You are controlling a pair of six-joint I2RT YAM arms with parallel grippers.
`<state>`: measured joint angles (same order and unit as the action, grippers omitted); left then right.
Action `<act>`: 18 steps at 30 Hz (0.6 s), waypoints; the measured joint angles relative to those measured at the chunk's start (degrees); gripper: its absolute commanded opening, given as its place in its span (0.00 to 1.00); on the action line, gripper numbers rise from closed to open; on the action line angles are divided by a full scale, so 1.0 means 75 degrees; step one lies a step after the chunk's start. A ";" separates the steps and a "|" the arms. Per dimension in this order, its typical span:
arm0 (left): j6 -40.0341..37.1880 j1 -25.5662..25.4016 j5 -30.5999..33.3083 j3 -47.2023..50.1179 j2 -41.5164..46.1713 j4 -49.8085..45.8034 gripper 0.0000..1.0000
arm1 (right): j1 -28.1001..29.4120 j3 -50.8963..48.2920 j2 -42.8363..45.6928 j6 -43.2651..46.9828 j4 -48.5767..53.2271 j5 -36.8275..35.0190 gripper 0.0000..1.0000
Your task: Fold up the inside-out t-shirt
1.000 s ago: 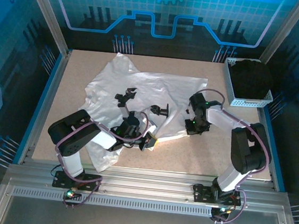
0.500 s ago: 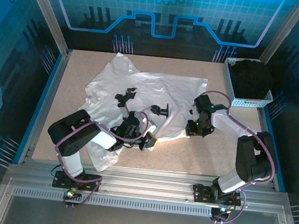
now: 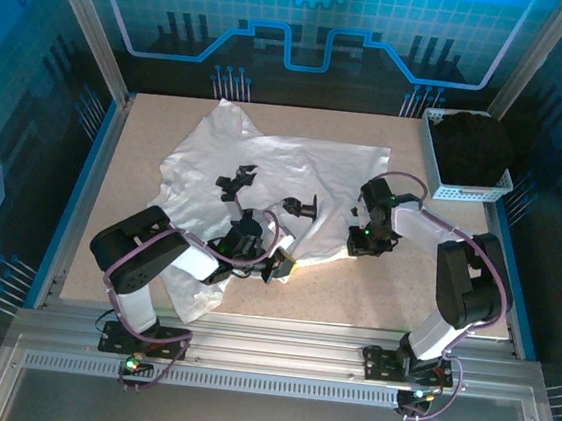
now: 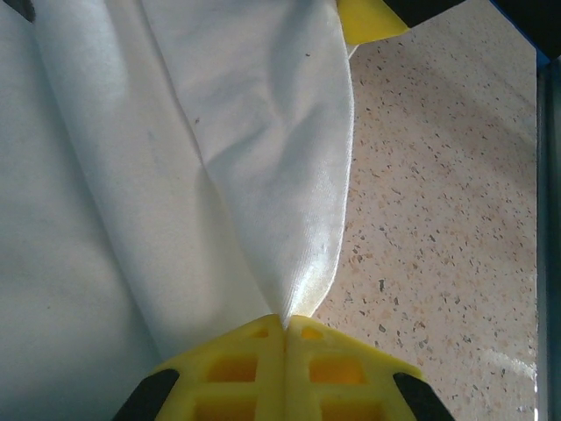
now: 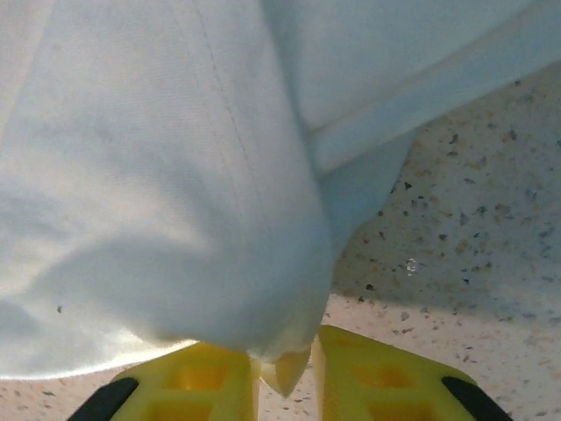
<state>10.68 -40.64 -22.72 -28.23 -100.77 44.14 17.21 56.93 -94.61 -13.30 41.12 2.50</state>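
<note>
Looking at a white t-shirt [image 3: 295, 177] lying spread and rumpled across the middle of the worktop [image 3: 393, 293], one part trailing near and left under the left arm. Pinching its near edge with the left end effector [image 3: 280, 264], pads [image 4: 254, 346] pressed together on a thin fold of cloth in the left wrist view, just beside bare worktop on the right. Gripping the near right corner with the right end effector [image 3: 363, 241], pads nearly together and a small tip of cloth poking out between them in the right wrist view. Judging the right hold as the weaker one: catching only the very edge, so risking the cloth slipping free on any lift or pull. Risking also a doubled layer in the left hold, with a crease running straight into the pads, so possibly dragging up more than the intended edge and bunching the fold. Risking, by pulling the two holds apart too hard, tugging the thin cloth out of one of them; by moving them unevenly, skewing the fold line. Noting a basket [image 3: 461, 193] holding a black garment [image 3: 474, 145] well apart at the far right, posing little danger unless swinging the right arm wide.
</note>
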 measured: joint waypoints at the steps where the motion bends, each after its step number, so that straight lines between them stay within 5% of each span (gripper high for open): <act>1: 0.0003 0.0000 -0.0017 0.0000 0.0000 0.0023 0.00 | -0.0076 0.0000 0.0020 0.0000 0.0003 -0.0047 0.05; 6: 0.0146 0.0000 -0.0108 0.0000 0.0000 0.0181 0.00 | -0.0667 -0.0134 0.0653 0.0009 -0.0085 0.0224 0.00; 18: 0.0880 0.0283 -0.0399 0.0146 -0.0038 0.0749 0.00 | -0.0868 -0.0315 0.2436 0.0621 0.0248 0.3372 0.00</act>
<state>17.28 -38.52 -25.71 -27.14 -101.06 49.76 10.70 54.57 -76.34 -8.64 42.98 27.79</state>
